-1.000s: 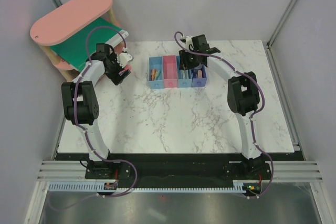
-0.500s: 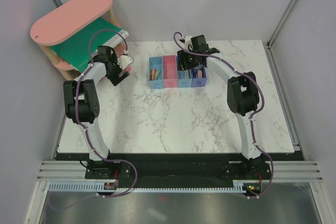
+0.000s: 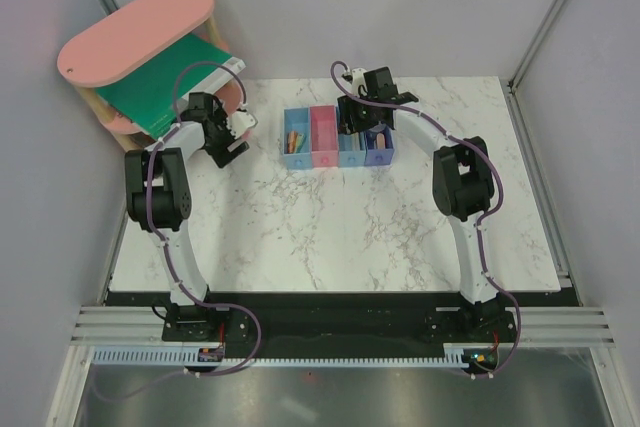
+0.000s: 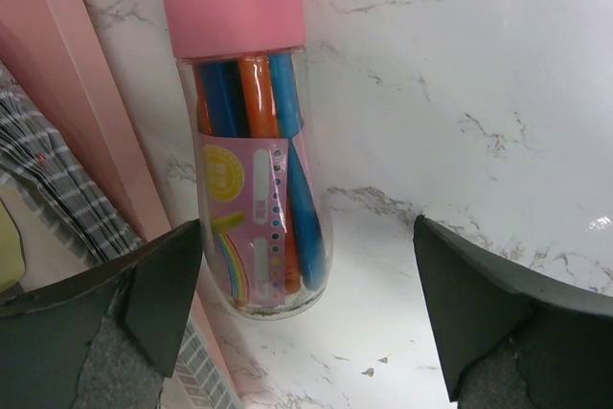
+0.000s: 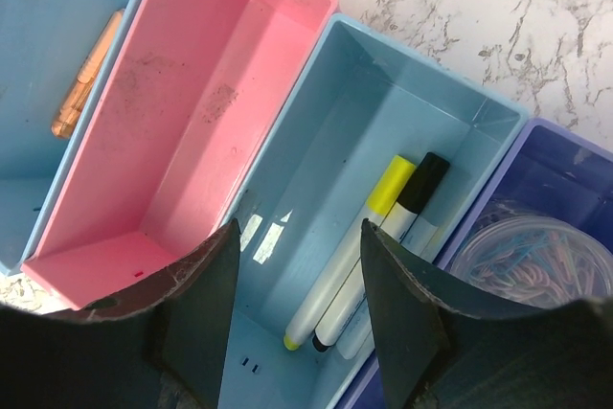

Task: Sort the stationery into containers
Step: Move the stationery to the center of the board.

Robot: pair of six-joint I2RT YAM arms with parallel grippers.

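Observation:
A clear tube of coloured pens (image 4: 254, 160) with a pink cap lies on the marble beside the pink shelf leg (image 4: 86, 112). My left gripper (image 4: 306, 323) stands open just short of the tube's round end, one finger on each side and touching nothing. The containers (image 3: 337, 137) form a joined row at the back centre. Over the third, light blue bin (image 5: 354, 112) my right gripper (image 5: 297, 323) hangs open with nothing between its fingers. In that bin lie a yellow-capped marker (image 5: 354, 256) and a black-capped marker (image 5: 402, 227). An orange crayon (image 5: 86, 74) lies in the first light blue bin.
The pink bin (image 5: 192, 131) holds nothing. The dark blue bin (image 5: 565, 170) holds a clear box of paper clips (image 5: 536, 256). A pink oval-topped shelf (image 3: 135, 32) with a green book (image 3: 165, 82) stands at the back left, close to my left arm.
My right gripper has opened wider over the third bin. The left arm has come down towards the table, with its gripper still open.

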